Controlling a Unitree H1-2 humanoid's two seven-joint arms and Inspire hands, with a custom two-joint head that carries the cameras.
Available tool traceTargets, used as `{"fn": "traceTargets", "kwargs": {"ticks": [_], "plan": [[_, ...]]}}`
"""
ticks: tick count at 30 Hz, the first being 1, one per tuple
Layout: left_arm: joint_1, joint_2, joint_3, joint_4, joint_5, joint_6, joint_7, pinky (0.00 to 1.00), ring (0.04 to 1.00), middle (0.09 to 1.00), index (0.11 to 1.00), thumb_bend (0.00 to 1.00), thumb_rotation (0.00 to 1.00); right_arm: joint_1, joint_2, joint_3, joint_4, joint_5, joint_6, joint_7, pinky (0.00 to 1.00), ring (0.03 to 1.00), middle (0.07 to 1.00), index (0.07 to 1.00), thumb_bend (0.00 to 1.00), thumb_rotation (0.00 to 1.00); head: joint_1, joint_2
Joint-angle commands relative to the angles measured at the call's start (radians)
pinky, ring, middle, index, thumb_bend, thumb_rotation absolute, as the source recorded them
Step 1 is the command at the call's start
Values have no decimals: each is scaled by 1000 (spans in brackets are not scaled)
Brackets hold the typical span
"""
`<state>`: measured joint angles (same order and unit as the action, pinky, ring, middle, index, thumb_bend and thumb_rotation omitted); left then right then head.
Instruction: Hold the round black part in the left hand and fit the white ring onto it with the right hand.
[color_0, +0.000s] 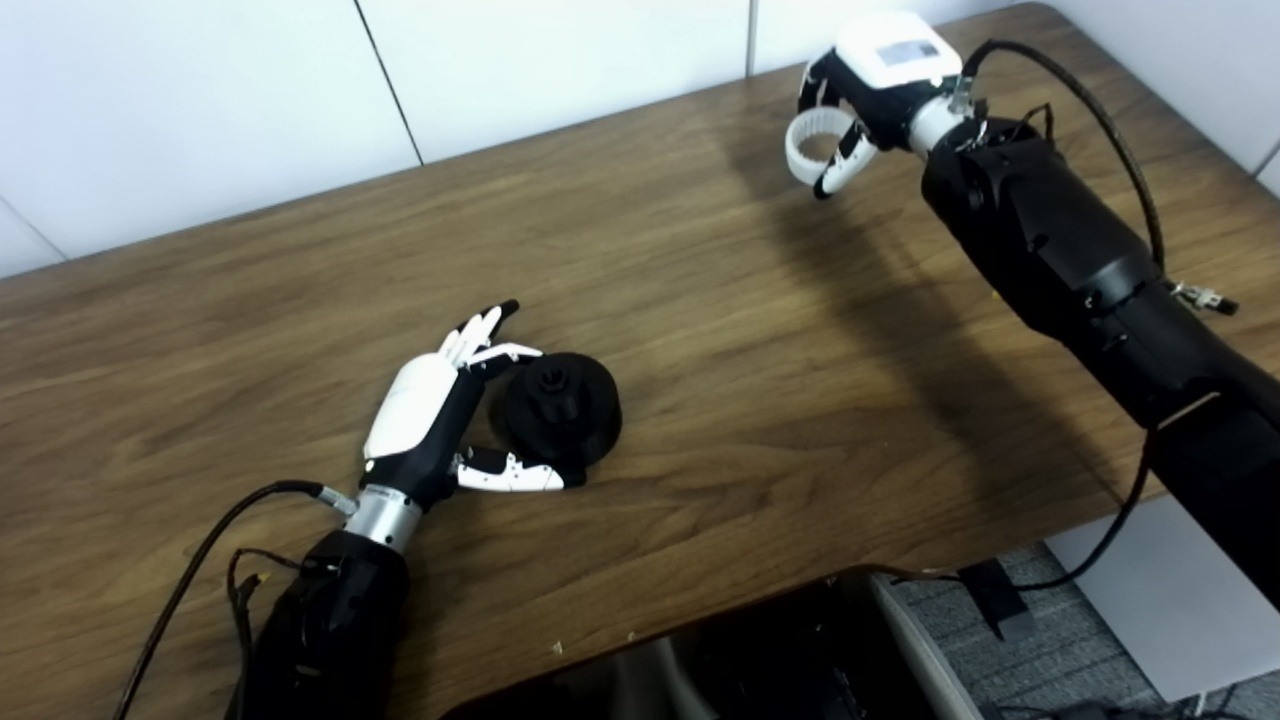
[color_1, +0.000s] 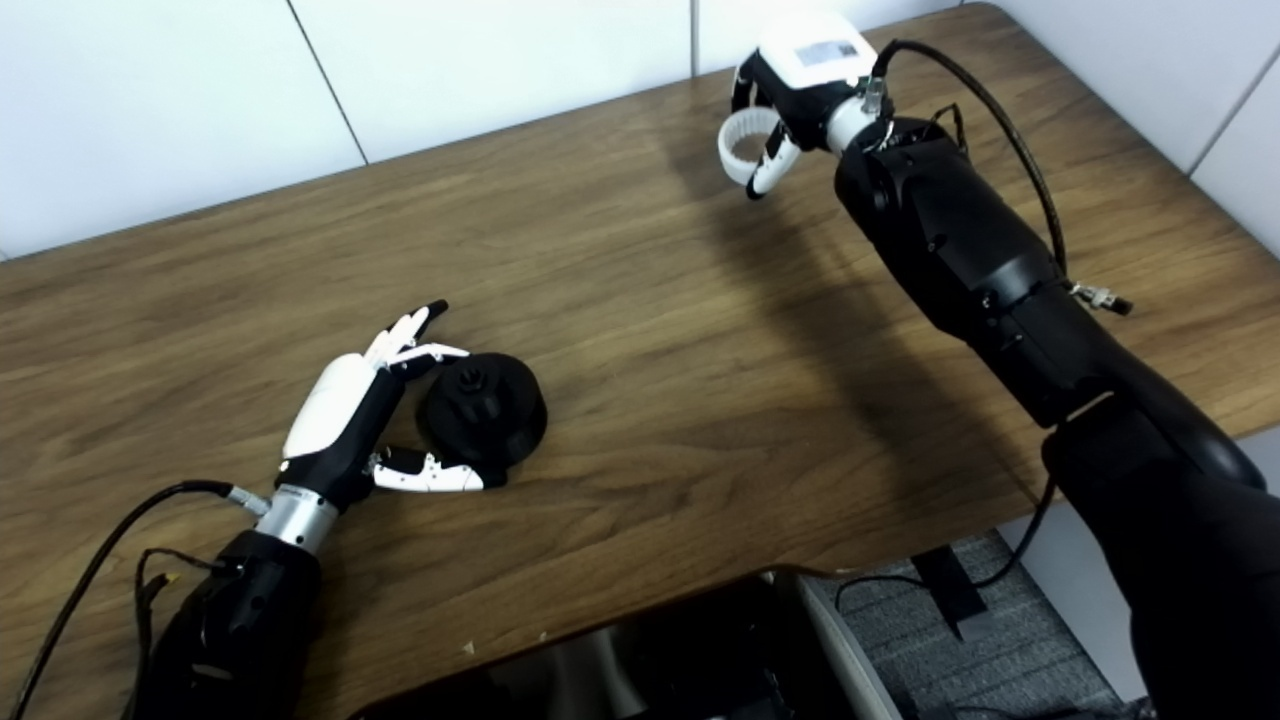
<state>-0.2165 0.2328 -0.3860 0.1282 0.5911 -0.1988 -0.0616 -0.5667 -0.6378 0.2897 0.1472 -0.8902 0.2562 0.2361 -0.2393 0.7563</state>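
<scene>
Wood-grain table (color_0: 700, 330) fills most of both head views, its far edge running against a white panelled wall (color_0: 200, 100) at about twelve o'clock and its near edge dropping off toward five o'clock, where grey floor shows. Next in bulk is the right arm (color_0: 1080, 260), a thick black limb that enters from four o'clock and reaches up to the one o'clock corner of the table, with a black cable (color_0: 1090, 110) looping over its wrist. At its end the right hand (color_0: 870, 85), white-backed with black fingers, is lifted above the tabletop, and its fingers are curled around the white ring (color_0: 815, 145), which hangs at the hand's seven o'clock side with its toothed band and open centre turned toward the cameras. The left arm (color_0: 330, 620) is slimmer in view, coming in from seven o'clock with a thin cable trailing beside it. The left hand (color_0: 430, 425) lies low on the table at about eight o'clock from the picture's centre, fingers spread apart and stretched toward one o'clock, thumb reaching along the wood toward three o'clock. The round black part (color_0: 560, 405) sits on the table in the gap between those fingers and the thumb, touching or just beside them, but the hand is not closed around it; a small raised hub stands at its middle.
</scene>
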Motion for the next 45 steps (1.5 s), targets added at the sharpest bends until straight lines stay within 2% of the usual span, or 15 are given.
{"fn": "traceTargets", "kwargs": {"ticks": [1, 5, 10, 15, 18, 19, 20, 22, 25, 30, 34, 37, 45], "plan": [[2, 15, 0, 6, 24, 5, -7, 1000, 1000, 1000, 638, 1000, 375, -62, -33, -27, -52, -17, 3, 1, 898, 682, 526, 496, 510, 155, 1, 1], [2, 15, 0, 8, 24, 6, -8, 1000, 1000, 1000, 637, 1000, 378, -62, -36, -42, -89, -20, 1, 10, 931, 695, 528, 496, 510, 153, 1, 0], [3, 13, -2, 6, 28, 5, -4, 1000, 1000, 1000, 636, 1000, 381, -56, -38, -62, -126, -25, -6, 18, 920, 696, 531, 496, 510, 153, 5, 4], [2, 8, -4, 5, 32, 8, -2, 1000, 1000, 1000, 636, 1000, 373, -37, -45, -79, -173, -22, -14, 41, 921, 698, 544, 496, 511, 154, 48, 9], [-2, -1, -7, 8, 35, 12, 1, 1000, 1000, 1000, 637, 1000, 378, -27, -46, -85, -182, -17, -35, 33, 901, 690, 544, 496, 510, 154, 96, 15], [-4, -5, -9, 10, 36, 15, 2, 1000, 1000, 1000, 636, 1000, 379, -24, -47, -89, -182, -12, -45, 27, 890, 686, 541, 496, 510, 154, 132, 19], [-5, -9, -11, 13, 39, 15, 6, 1000, 1000, 1000, 637, 1000, 382, -20, -47, -93, -185, -8, -51, 25, 884, 683, 540, 495, 511, 153, 132, 19], [-10, -19, -16, 19, 53, 21, 13, 1000, 1000, 1000, 636, 1000, 396, -12, -50, -104, -185, -1, -62, 25, 895, 682, 543, 495, 512, 152, 193, 25], [-14, -35, -22, 23, 69, 32, 18, 1000, 1000, 1000, 638, 1000, 401, -5, -56, -113, -182, -1, -73, 27, 910, 690, 551, 495, 513, 152, 239, 28], [-21, -60, -28, 34, 81, 43, 26, 1000, 1000, 1000, 634, 1000, 376, 5, -64, -134, -144, 31, -145, -33, 887, 665, 542, 494, 517, 147, 304, 35], [-19, -74, -29, 19, 90, 72, 12, 1000, 1000, 1000, 633, 1000, 333, 6, -67, -149, -107, 54, -196, -66, 890, 654, 524, 493, 518, 145, 299, 40], [-18, -75, -29, 17, 89, 75, 14, 1000, 1000, 1000, 633, 1000, 322, 7, -68, -150, -104, 59, -200, -62, 909, 656, 523, 494, 517, 146, 291, 40], [-20, -68, -28, 16, 88, 75, 15, 1000, 1000, 1000, 633, 1000, 330, 22, -48, -153, -159, 98, -203, -33, 875, 648, 545, 493, 516, 147, 287, 41]]}}
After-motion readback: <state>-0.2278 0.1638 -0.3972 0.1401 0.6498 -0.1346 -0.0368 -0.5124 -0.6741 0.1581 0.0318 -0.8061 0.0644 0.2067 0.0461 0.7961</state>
